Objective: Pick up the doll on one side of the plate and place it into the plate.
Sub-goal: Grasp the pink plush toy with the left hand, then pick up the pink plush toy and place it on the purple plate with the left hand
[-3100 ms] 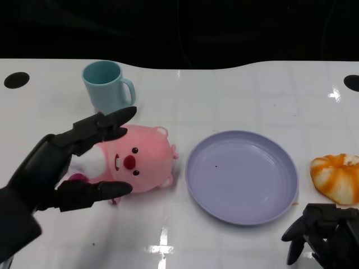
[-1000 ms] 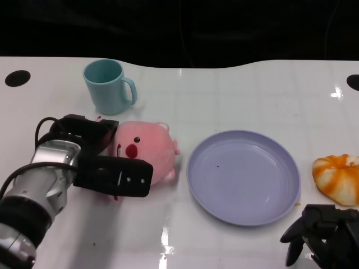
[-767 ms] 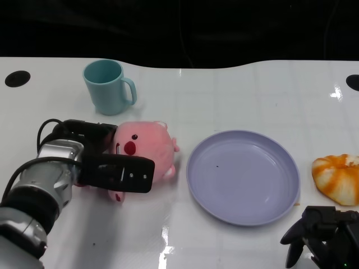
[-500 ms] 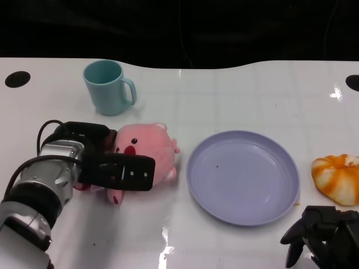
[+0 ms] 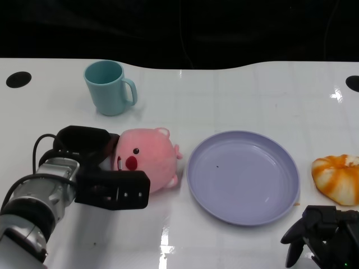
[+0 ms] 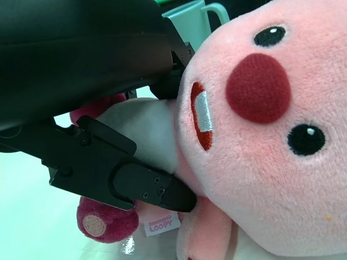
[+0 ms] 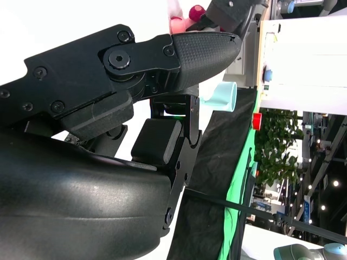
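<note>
Fingers of the left hand (image 5: pixel 98 171) wrap the pink doll (image 5: pixel 147 158) from both sides, one set at each flank, so the soft body is squeezed rather than scooped. The left wrist view bears this out: black fingers (image 6: pixel 116 176) press into the doll's (image 6: pixel 260 135) white body just under its face. The doll lies on the tabletop just beside the left rim of the purple plate (image 5: pixel 242 176), nearly touching it; whether it has left the surface I cannot tell. Gripping it side-on like this leaves the plate's side free, which suits a short carry to the right over the rim.

Near the front right corner of the tabletop the right hand (image 5: pixel 321 234) rests with fingers curled in and nothing in them, out of the way. A teal mug (image 5: pixel 107 87) stands toward the back left, and an orange-and-white bun (image 5: pixel 337 178) sits at the right edge; neither blocks the path.
</note>
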